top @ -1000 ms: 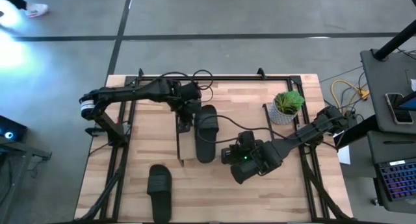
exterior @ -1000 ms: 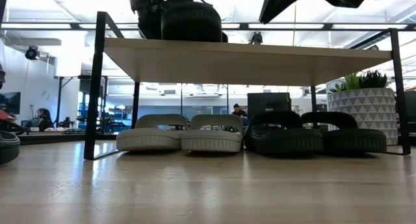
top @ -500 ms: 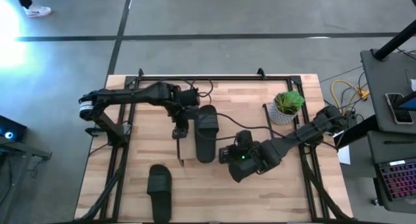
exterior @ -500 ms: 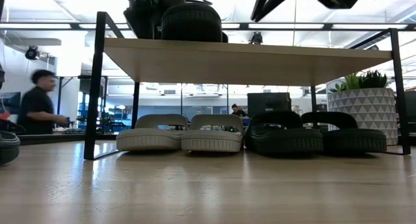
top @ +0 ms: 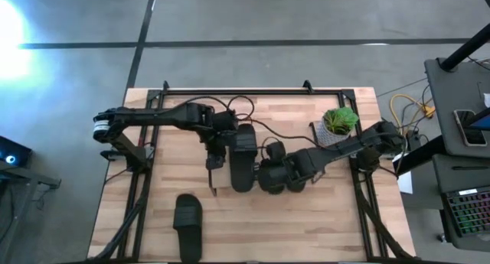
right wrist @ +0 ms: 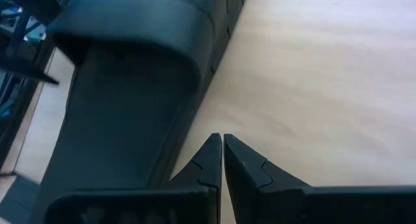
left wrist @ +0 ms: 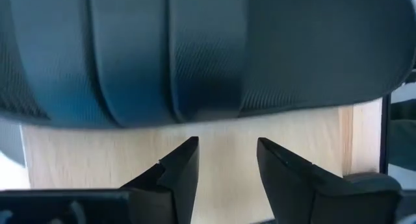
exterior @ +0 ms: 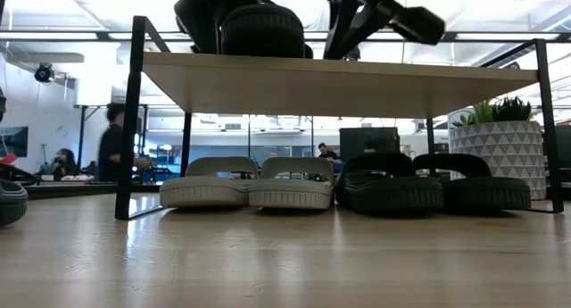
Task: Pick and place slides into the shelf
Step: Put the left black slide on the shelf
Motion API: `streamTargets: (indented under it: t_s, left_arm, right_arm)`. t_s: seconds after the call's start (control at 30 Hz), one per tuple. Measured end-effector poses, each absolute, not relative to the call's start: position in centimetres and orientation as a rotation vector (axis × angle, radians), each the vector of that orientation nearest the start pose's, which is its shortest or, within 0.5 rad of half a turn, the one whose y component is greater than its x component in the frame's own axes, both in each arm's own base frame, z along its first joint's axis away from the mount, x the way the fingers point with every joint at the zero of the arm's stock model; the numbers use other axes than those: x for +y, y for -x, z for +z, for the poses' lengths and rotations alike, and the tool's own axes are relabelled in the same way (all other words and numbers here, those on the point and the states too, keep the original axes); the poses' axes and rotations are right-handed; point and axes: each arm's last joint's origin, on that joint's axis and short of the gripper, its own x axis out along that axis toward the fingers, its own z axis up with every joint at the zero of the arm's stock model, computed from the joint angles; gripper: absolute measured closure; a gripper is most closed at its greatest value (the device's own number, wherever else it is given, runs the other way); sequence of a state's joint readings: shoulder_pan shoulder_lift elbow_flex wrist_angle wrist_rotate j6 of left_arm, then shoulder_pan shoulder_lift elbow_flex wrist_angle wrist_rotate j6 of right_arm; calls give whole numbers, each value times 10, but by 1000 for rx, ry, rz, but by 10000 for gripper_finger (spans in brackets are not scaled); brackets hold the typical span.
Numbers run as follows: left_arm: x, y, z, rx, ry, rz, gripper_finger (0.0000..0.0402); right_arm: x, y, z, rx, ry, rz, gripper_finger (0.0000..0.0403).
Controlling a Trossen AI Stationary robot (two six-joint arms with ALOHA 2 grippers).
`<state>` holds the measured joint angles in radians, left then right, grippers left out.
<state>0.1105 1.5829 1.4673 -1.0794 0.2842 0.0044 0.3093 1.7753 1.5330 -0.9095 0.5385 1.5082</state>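
shelf board (top: 298, 134) hides four slides from above; left gripper (left wrist: 227, 160) parted, right gripper (right wrist: 222, 160) pinched shut beside black slide (top: 243, 157).

1. High view looks straight down from well above, taking in the whole table (top: 321, 210), both arms and the floor around.
2. Low view sits at tabletop height, facing level under the shelf (exterior: 339, 80) into the room.
3. Left wrist cam is jammed right up against a black slide (left wrist: 195, 52).
4. Right wrist cam looks down close at that same slide; all four views share it.
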Motion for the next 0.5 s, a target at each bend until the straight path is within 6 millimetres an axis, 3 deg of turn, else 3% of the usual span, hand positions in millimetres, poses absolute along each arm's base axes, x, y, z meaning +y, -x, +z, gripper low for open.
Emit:
streamTargets:
  t_s: [0.5]
  left_arm:
    - [26,-315,310,1098,214,-159,261]
  right_arm:
    - [73,-359,273,693,-841,-891,394]
